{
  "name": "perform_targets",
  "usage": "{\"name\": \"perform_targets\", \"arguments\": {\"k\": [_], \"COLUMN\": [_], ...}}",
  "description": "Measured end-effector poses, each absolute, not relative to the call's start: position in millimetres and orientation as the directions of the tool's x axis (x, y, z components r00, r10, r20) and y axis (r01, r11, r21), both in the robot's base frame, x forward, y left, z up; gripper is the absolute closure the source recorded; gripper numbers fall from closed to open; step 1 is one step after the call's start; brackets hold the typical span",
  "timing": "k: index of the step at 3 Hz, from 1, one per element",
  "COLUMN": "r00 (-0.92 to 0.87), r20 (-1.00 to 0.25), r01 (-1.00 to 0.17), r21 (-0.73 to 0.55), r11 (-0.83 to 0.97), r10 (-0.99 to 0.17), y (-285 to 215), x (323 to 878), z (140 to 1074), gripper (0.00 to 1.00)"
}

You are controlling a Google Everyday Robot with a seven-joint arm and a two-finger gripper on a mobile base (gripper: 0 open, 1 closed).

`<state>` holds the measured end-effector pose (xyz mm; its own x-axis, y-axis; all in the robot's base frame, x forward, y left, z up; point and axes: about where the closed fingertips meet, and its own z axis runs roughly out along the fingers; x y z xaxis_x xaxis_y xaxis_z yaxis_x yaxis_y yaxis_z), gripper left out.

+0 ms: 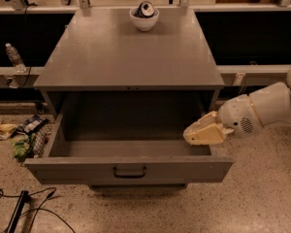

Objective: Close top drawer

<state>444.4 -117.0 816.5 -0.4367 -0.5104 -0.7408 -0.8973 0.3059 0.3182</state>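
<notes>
1. Grey metal all round: the drawer [128,166] stands pulled well out from under the desk [131,52], its inside bare as far as I can see.
2. Its flat front faces me, low in view, with a small dark handle [129,171] at the centre.
3. My gripper [203,132] is a cream wedge at the drawer's right side, pointing left toward the cavity.
4. It sits behind the front panel and above it in view, nearer the front right corner than the back, and below the desk's top edge.
5. Its tip shows past the right wall of the drawer, over the inside; whether it touches that wall I cannot tell.
6. The gripper is shut.
7. It is well apart from the handle, off to the right of it.
8. The white arm [266,108] reaches in from the right edge of view, over the speckled floor.
9. On the desk's far edge sits a white bowl [144,19] with a can [146,8] in it.
10. A bottle [14,57] stands on the ledge at left, litter [24,135] lies on the floor beside the drawer's left wall, and cables [19,212] trail at bottom left.
</notes>
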Motion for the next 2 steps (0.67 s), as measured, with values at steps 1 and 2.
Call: {"name": "perform_targets", "arguments": {"k": [1,2], "r00": [-0.326,-0.295], "r20": [-0.713,-0.674], "r01": [-0.941,-0.950], "r21": [0.182,0.128], "r11": [0.286,0.286], "r10": [-0.621,-0.677], "y": [-108,-108], "x": [422,412], "z": [802,783], "gripper": [1.00,1.00]}}
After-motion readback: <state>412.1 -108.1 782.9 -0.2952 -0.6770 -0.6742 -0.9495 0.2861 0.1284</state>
